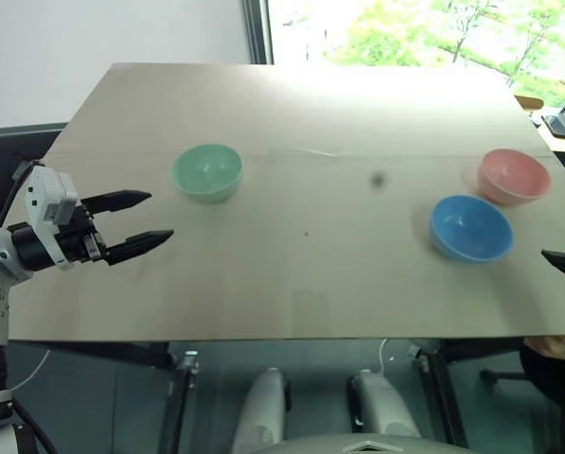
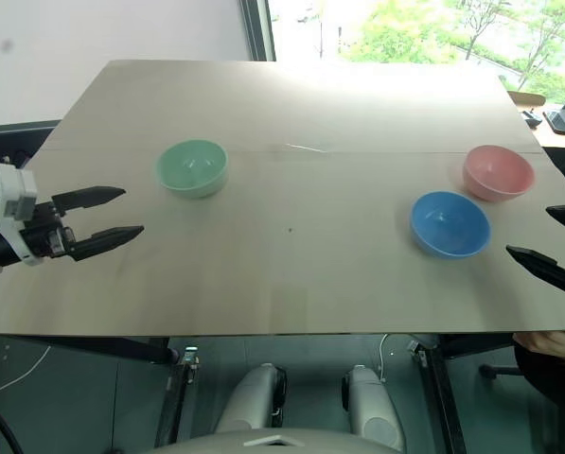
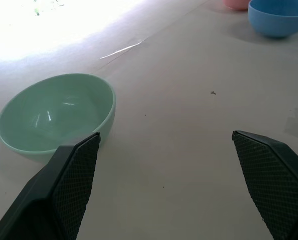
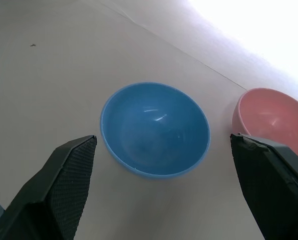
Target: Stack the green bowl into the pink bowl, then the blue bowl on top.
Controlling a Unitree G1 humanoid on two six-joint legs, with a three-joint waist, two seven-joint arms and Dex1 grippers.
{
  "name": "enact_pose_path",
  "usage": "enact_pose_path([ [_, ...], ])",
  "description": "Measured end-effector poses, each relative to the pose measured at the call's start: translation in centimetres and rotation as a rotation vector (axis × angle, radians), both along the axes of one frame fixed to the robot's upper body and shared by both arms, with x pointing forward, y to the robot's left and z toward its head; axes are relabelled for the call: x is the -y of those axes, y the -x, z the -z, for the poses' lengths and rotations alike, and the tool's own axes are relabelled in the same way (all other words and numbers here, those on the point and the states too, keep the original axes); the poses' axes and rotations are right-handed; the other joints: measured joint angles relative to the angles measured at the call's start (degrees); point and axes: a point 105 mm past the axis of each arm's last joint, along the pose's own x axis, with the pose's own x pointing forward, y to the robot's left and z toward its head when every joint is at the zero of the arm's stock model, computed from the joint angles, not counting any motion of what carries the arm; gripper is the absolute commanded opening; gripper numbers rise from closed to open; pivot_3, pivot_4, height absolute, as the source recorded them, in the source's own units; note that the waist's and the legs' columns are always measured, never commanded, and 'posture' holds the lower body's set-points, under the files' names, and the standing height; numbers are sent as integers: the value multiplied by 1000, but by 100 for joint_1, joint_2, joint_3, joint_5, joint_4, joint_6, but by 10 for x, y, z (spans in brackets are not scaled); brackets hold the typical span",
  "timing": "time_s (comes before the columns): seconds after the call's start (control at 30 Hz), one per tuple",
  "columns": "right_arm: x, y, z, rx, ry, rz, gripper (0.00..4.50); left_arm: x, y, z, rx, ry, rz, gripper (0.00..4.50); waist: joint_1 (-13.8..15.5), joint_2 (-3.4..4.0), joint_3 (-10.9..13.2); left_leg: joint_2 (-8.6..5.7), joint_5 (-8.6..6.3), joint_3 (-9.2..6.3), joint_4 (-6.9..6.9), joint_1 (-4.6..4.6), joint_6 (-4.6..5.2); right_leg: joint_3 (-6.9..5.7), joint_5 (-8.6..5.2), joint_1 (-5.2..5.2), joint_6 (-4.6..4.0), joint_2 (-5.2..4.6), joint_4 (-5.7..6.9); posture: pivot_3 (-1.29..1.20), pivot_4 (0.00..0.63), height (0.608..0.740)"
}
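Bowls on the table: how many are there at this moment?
3. The green bowl sits alone on the table's left side. The pink bowl and the blue bowl sit close together on the right, blue nearer the robot. All are unstacked; none seems hidden.

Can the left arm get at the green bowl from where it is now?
Probably yes. The left gripper is open and empty, beside the green bowl, with only bare table between them. The blue bowl and pink bowl sit far off.

The right tool (image 2: pixel 558 244) is cut off at the picture's edge; the pink bowl (image 3: pixel 236 4) is wholly in view.
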Motion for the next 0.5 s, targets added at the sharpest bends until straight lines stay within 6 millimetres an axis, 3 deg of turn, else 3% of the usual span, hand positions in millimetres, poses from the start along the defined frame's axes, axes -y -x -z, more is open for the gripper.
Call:
enact_pose_path([
  [0.1, -1, -1, 0, 1, 1, -1, 4500, 1, -1, 0, -14, 10, 4, 4479, 0, 0, 0, 0, 0, 0, 0, 0, 0, 0, 0, 0, 0, 0, 1, 0, 150, 740],
  [0.3, -10, -17, 5, 18, 29, -20, 4500, 26, -7, -2, -11, 44, 89, 4479, 1, 0, 0, 0, 0, 0, 4, 0, 0, 1, 6, 1, -6, 1, 3, 0, 150, 740],
  [0.5, -11, -42, 5, 87, 94, 46, 4500, 46, -7, -1, 12, 49, 153, 4479, -7, 0, 0, 0, 0, 0, 5, 1, 0, 2, 7, 1, -7, 1, 3, 0, 150, 740],
])
